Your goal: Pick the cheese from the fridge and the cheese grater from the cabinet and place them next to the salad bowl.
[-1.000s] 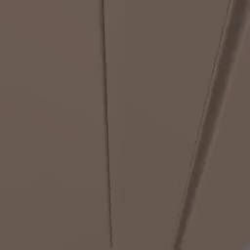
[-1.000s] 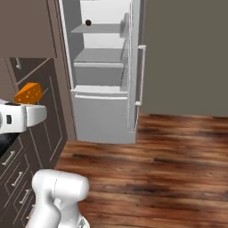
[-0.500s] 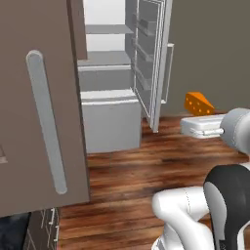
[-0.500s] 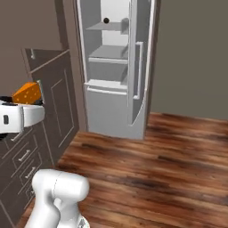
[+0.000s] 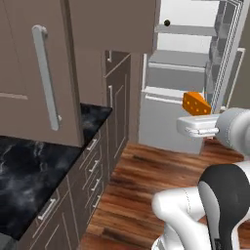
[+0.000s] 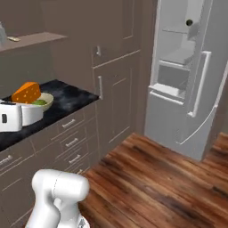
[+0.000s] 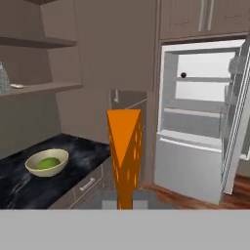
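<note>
Views have swung since a second ago: the fridge (image 6: 187, 84) now stands far right, and the black table (image 6: 67, 100) with the salad bowl (image 7: 47, 162) has come into sight. Cheese (image 7: 125, 154) stands clamped in the hand (image 7: 125, 199), jutting beyond the fingertips. No writing shows.

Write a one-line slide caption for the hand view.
Gripper shut on the orange cheese, salad bowl on the dark counter to one side, open fridge to the other.

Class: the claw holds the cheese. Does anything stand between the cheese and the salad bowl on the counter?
Nothing visible does. In the hand view, only open air and bare counter lie between the cheese and the bowl.
</note>
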